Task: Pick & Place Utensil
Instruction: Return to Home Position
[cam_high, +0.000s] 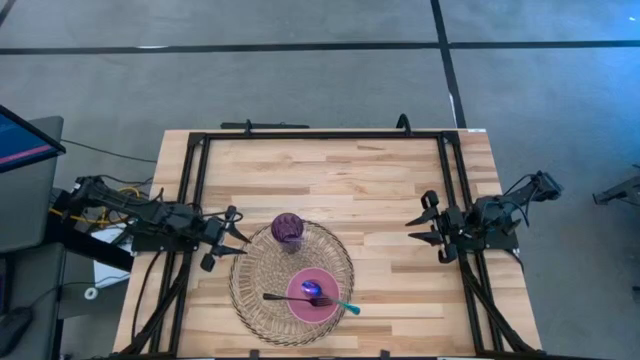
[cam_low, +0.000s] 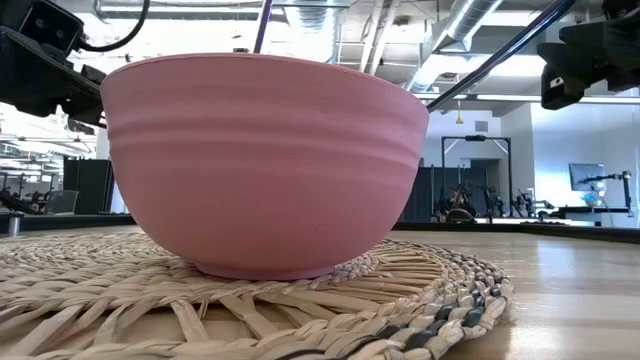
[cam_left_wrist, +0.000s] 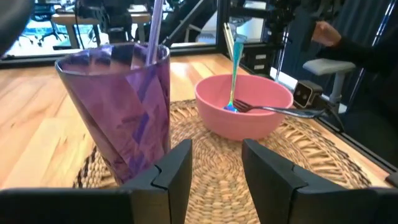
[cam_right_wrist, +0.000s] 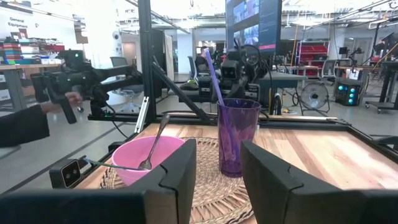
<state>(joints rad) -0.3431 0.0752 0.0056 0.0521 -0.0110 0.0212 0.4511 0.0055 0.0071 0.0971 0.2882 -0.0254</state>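
Note:
A pink bowl (cam_high: 312, 297) sits on a round woven mat (cam_high: 262, 300) near the table's near edge. A metal fork (cam_high: 288, 298) and an iridescent spoon with a teal handle (cam_high: 335, 302) rest with their heads in the bowl and their handles over its rim. A purple tumbler (cam_high: 287, 229) with a straw stands upright on the mat's far part. My left gripper (cam_high: 238, 240) is open at the mat's left edge, close to the tumbler (cam_left_wrist: 121, 106). My right gripper (cam_high: 425, 225) is open at the table's right side, away from everything.
A black metal frame (cam_high: 320, 134) runs along the table's far, left and right edges. Bare wood lies between the mat and my right gripper. A person's sleeve and hand (cam_right_wrist: 37, 118) show beyond the table in the right wrist view.

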